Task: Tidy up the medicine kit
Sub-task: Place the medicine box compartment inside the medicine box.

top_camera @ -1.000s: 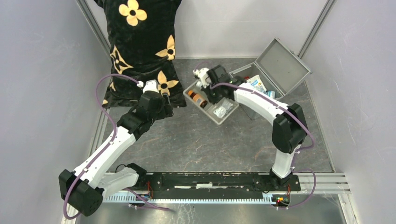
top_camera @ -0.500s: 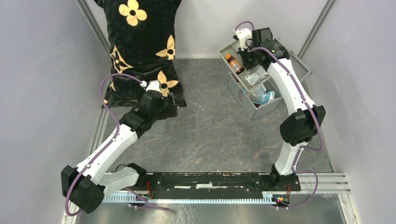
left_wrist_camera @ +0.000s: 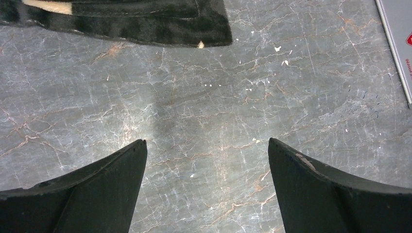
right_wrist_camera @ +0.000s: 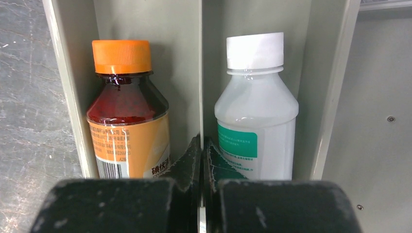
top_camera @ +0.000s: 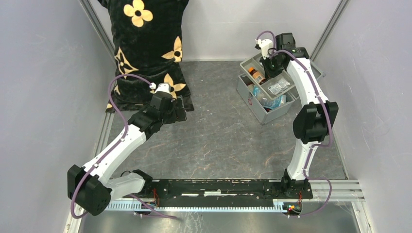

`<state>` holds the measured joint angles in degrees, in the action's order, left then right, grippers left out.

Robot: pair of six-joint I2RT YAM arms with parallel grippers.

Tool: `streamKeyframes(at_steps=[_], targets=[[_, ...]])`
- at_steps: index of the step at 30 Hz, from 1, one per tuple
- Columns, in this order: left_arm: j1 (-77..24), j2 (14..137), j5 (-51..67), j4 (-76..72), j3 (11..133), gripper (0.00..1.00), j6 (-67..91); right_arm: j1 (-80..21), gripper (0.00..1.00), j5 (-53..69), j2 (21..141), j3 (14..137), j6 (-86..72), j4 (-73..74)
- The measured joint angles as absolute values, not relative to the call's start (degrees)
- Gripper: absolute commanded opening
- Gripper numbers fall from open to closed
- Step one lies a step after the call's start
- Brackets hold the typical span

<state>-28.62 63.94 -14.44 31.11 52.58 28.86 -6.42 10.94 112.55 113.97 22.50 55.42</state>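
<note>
Carried from the table to the rigid metal medicine kit (top_camera: 256, 111), the tray (right_wrist_camera: 65, 87), likely light and stiff, hangs from my right hand (right_wrist_camera: 201, 150), clenched on its divider (right_wrist_camera: 201, 58).

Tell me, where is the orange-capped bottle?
Right wrist view: the orange-capped bottle lies in the left compartment of the grey tray, beside the white-capped bottle.

Bright, diffuse, even light; faint shadow on the table (left_wrist_camera: 180, 111); sharp focus.
</note>
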Motion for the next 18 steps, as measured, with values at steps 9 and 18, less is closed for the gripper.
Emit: streamKeyframes(at_steps=[9,18], targets=[[-28.62,66.52,-14.46,31.14,53.98,1.0,28.88,-5.76,0.0,11.16,114.21,111.72,23.75,53.91],[-28.62,67.79,-14.39,31.16,54.65,1.0,28.86,-5.65,0.0,10.46,114.21,103.13,23.27,49.43]])
